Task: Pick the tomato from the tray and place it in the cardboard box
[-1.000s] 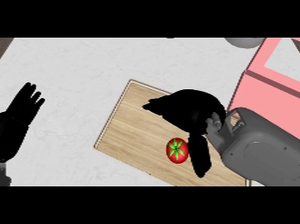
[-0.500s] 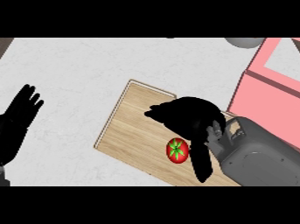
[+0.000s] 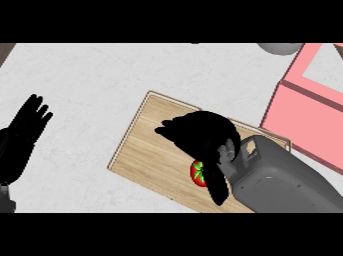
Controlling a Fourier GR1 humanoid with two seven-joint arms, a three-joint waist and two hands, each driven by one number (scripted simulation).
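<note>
Bench (image 3: pixel 115 75) is what you see across most of the head view, pale and speckled, with a strip of dark wood floor at its upper left corner. At the far left your left hand (image 3: pixel 19 142) rests over the bench near the lower edge, its fingers (image 3: pixel 35 107) straight and close together, pointing up the view and holding nothing. It sits well apart from the tray.

Moving right, you find the wooden tray (image 3: pixel 148 145), a light board with a thin raised rim, lying tilted on the bench. The tomato (image 3: pixel 198 173) is on the tray, near its lower right part: red, with a green stem star, and only its left side shows. Your right hand (image 3: pixel 203 135) hangs directly over it, palm down, with the curled fingers (image 3: pixel 170 131) reaching left across the board and the thumb (image 3: pixel 217 187) running down the tomato's right side. You cannot tell from this view whether the hand touches or grips the tomato. The grey right forearm (image 3: pixel 285 182) comes in from the lower right.

Further right stands the pink cardboard box (image 3: pixel 314 120), open at the top, its near corner just beside the tray's right edge. A grey rounded object (image 3: pixel 281 48) shows at the top edge, left of the box.
</note>
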